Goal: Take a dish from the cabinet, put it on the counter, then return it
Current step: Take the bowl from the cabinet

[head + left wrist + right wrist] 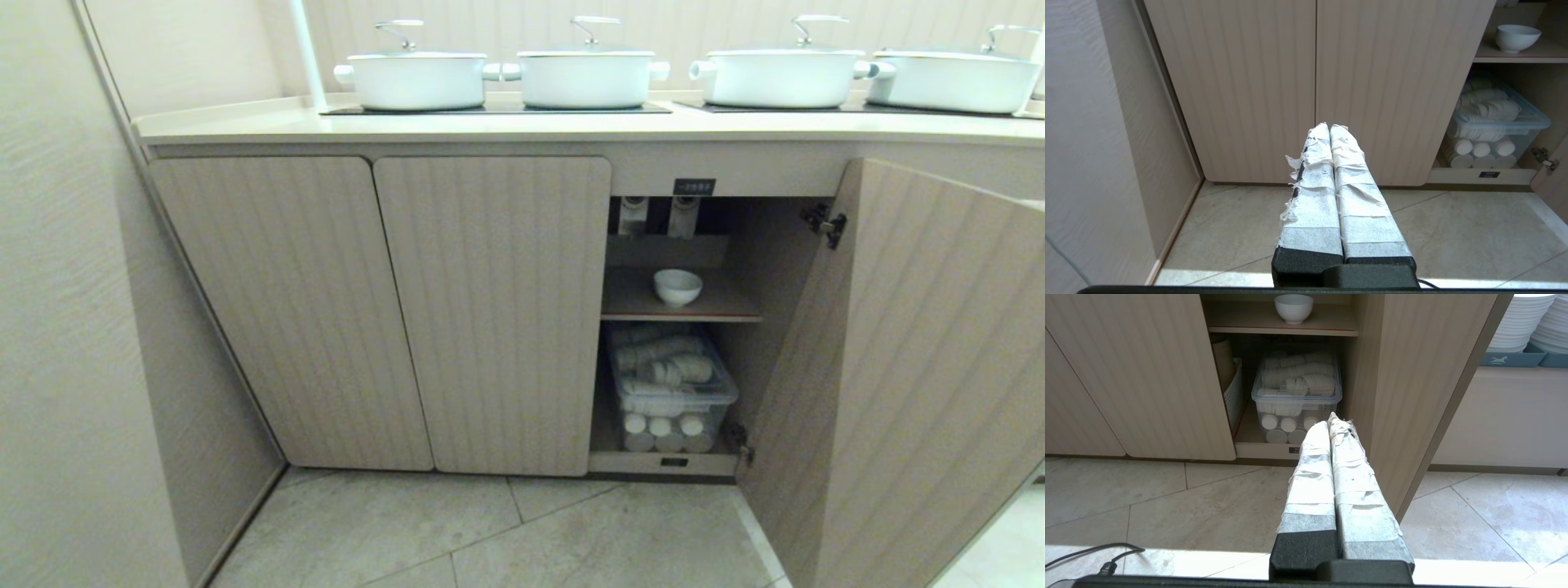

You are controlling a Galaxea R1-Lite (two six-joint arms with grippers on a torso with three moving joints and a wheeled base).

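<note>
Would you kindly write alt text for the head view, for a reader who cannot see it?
A small white bowl sits on the inner shelf of a beige cabinet whose right door stands open. Below it is a clear bin; four lidded white pots line the counter above.

White dish [677,286] – beige fluted cabinet [490,310], cream counter [571,126].

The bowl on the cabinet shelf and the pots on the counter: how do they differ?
The bowl is small; each pot is much bigger. The bowl is open and has no handles; the pots have lids and side handles. The bowl stands alone on the shelf inside the cabinet; the pots stand in a row on the counter. Both are white and round.
</note>
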